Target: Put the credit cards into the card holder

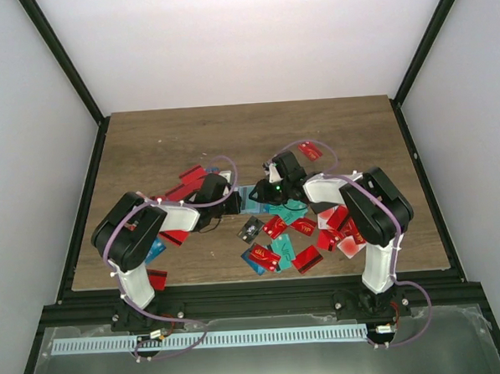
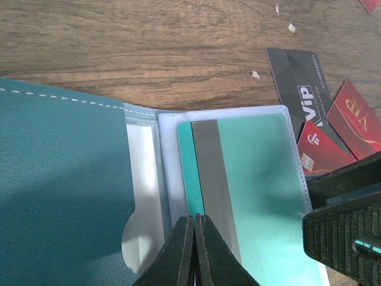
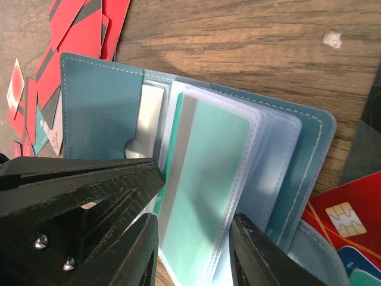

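Teal-blue soft card holder (image 1: 254,197) lies opened flat at mid-table on the brown wood-grain table (image 1: 231,138), between the two grippers. Stitched cover to one side, clear plastic sleeves fanned across the other.

A mint-green plastic card with a grey stripe (image 2: 262,179) sits inside the top sleeve.

Left gripper (image 2: 194,223): fingers pressed tight together, tips meeting over the sleeve's near edge at the grey stripe.

Right gripper (image 3: 193,250): fingers partly apart, one on either side of the sleeved mint card. Contact with the sleeve edges is unclear from the wrist view.

Loose red plastic credit cards (image 1: 275,226) are scattered just near of the holder, with more to the left and right. A black card marked VIP (image 2: 300,89) lies beside the sleeves, overlapped by red ones.
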You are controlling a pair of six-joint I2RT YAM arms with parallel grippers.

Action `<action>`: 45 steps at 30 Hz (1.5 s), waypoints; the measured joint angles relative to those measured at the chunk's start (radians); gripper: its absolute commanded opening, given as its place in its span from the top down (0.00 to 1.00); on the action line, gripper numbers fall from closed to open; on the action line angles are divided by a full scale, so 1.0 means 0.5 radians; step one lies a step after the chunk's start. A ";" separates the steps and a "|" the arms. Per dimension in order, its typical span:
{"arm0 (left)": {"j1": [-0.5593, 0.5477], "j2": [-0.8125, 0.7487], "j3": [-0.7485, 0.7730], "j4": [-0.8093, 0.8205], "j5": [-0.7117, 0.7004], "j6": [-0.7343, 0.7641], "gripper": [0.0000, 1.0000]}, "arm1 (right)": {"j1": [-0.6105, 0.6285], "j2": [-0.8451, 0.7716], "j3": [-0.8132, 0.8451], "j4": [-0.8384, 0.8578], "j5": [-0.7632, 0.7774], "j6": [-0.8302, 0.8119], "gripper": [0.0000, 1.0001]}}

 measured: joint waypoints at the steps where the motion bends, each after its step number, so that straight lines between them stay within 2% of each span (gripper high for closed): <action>1: 0.000 0.000 0.000 0.001 0.001 -0.001 0.96 | 0.000 0.000 0.000 0.000 0.000 0.001 0.67; 9: 0.000 -0.017 -0.009 -0.002 0.002 -0.025 0.96 | 0.000 0.004 0.000 0.066 -0.098 0.002 0.67; 16: 0.000 -0.159 -0.018 -0.160 0.000 -0.054 0.96 | 0.034 0.028 0.070 0.074 -0.172 0.001 0.66; 28: 0.107 -0.656 -0.125 -0.403 -0.091 -0.108 0.91 | 0.162 0.198 0.372 0.026 -0.175 0.002 0.63; 39: 0.216 -1.103 -0.409 -0.612 -0.134 -0.123 0.86 | 0.321 0.458 0.739 -0.092 -0.164 0.021 0.57; 45: 0.256 -1.224 -0.487 -0.646 -0.131 -0.119 0.86 | 0.361 0.551 0.890 -0.121 -0.165 0.034 0.56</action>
